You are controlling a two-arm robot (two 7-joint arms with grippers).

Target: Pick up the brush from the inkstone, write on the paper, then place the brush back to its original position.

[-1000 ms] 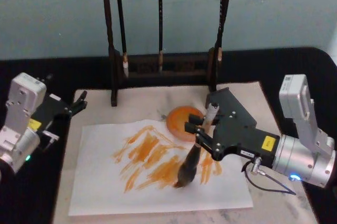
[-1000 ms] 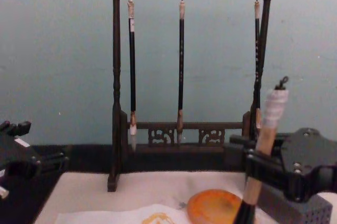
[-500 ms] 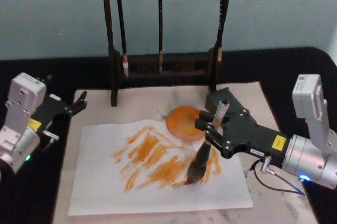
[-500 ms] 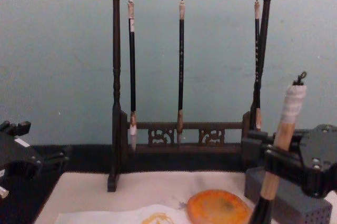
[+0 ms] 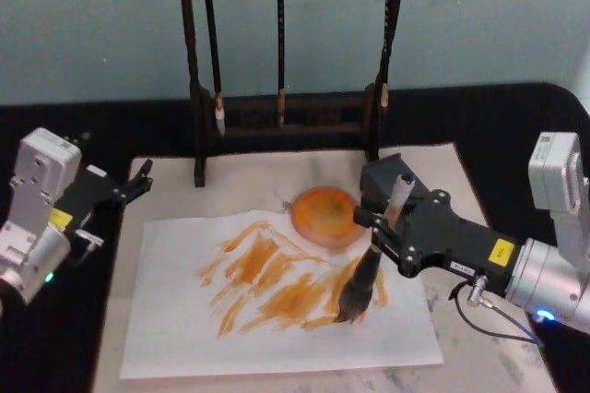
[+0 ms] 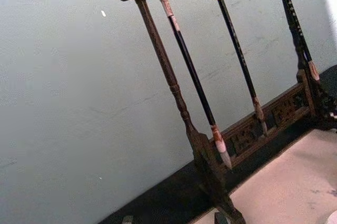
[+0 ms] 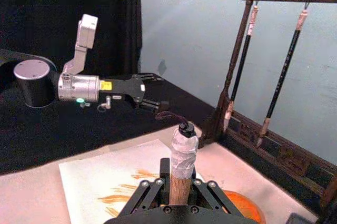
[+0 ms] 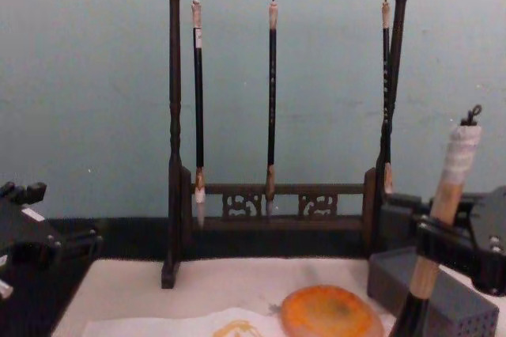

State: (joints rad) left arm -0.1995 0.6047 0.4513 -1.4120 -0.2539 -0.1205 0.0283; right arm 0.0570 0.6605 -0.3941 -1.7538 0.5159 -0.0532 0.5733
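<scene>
The brush [image 5: 361, 280] leans with its bristle head on the paper [image 5: 184, 333], at the right end of the orange strokes. My right gripper [image 5: 378, 230] is shut on its tan handle, just in front of and to the right of the round orange inkstone [image 5: 323, 214]. In the right wrist view the white end cap [image 7: 184, 152] stands up between the fingers. The chest view shows the brush [image 8: 445, 191] tilted at the right, beside the inkstone [image 8: 330, 313]. My left gripper [image 5: 136, 183] rests open off the mat's left edge, holding nothing.
A dark wooden rack [image 5: 281, 121] with three slim hanging brushes stands behind the paper. A grey dotted block [image 8: 443, 299] sits right of the inkstone, behind my right gripper. The beige mat [image 5: 433, 164] lies on a black table.
My right gripper has carried the brush to the right, dragging its tip across the paper toward the right end of the strokes. The left arm has not moved.
</scene>
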